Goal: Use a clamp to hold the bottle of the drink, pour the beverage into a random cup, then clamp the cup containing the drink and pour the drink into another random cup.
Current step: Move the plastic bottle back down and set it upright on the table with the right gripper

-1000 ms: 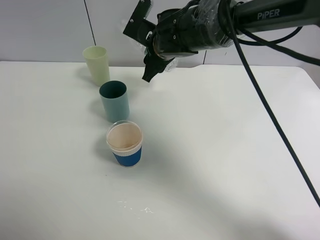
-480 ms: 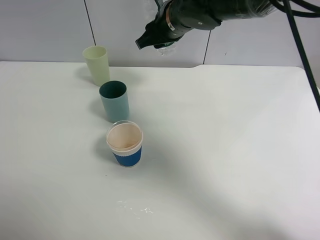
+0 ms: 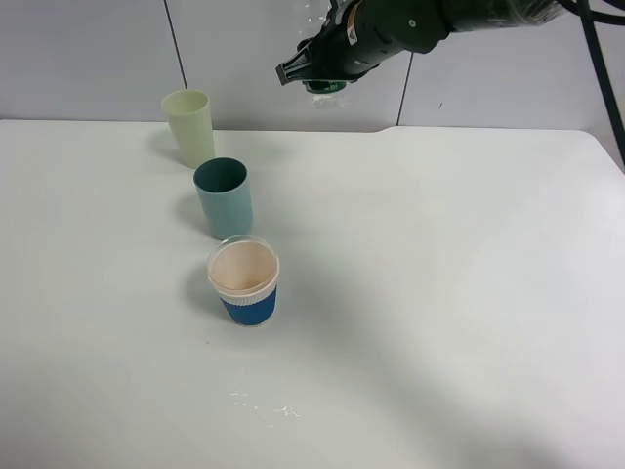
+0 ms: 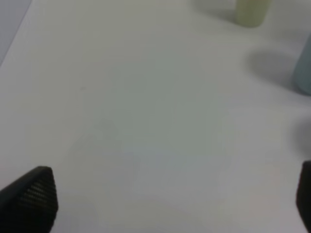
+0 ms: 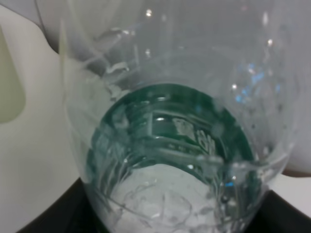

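My right gripper (image 3: 320,70) hangs high above the table's far edge, shut on the bottle of the drink (image 3: 323,88). In the right wrist view the clear bottle (image 5: 170,126) with its green label fills the frame, and clear beverage (image 5: 155,194) shows inside. The teal-green cup (image 3: 223,198) stands below and to the left of that gripper. The short blue-banded cup (image 3: 244,283) stands just in front of it, beige inside. My left gripper (image 4: 165,204) is open over bare table, out of the exterior high view; the teal cup (image 4: 305,73) sits at its frame's edge.
A pale yellow-green tumbler (image 3: 189,127) stands at the back left, behind the teal cup; it also shows in the left wrist view (image 4: 251,12). Small white specks (image 3: 264,405) lie near the table's (image 3: 439,293) front edge.
The right arm has risen and turned with the bottle, now higher and slightly further right. The cups have not moved.
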